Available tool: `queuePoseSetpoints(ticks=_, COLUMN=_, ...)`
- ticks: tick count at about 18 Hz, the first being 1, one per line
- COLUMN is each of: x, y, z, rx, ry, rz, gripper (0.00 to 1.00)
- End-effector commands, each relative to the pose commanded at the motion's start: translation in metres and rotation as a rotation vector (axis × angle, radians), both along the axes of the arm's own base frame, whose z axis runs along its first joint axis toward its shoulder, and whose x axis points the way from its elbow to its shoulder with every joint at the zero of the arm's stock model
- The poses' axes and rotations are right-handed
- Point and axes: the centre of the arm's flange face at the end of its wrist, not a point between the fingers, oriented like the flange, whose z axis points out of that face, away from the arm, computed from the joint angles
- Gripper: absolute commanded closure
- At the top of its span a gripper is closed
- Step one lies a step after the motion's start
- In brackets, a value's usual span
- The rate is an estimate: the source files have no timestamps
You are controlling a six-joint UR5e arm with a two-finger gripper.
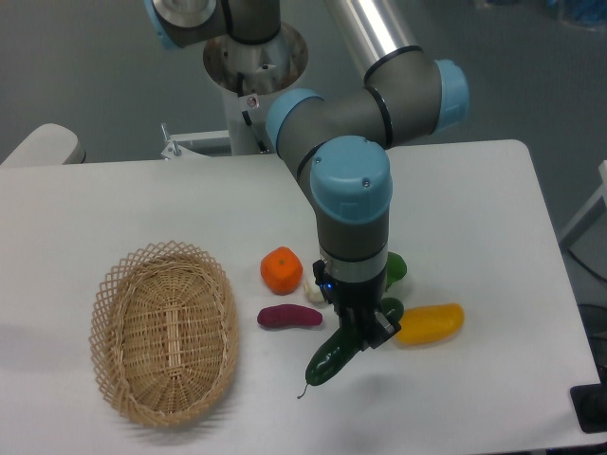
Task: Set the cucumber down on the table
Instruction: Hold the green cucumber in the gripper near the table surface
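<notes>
Notably, the gripper (363,334) pinched the cucumber (334,359) near its one-o'clock end; released tilted, it risked rolling into the yellow pepper (430,322).

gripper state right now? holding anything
Gripper: closed on the cucumber, which hangs tilted well above the table.

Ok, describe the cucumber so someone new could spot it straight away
Look above the white table, right of the wicker basket, under the arm. The cucumber is in the end effector, tilted. It is long, slim and dark green, unlike the yellow pepper and purple eggplant.
</notes>
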Motion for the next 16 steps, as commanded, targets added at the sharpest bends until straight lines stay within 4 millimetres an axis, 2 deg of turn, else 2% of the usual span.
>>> queuePoseSetpoints(ticks=9, x=0.0019, y=0.0009, z=-0.0014, rx=-0.002, ry=0.0, rz=-0.001, gripper=0.78)
queuePoseSetpoints(ticks=12, x=-0.0005, y=0.0021, z=0.0039, rx=0.009, ry=0.006, rz=0.004, gripper=0.78)
queuePoseSetpoints(ticks=16, x=0.0046, y=0.0074, z=-0.0056, rx=0.002, ry=-0.002, rz=0.001, gripper=0.78)
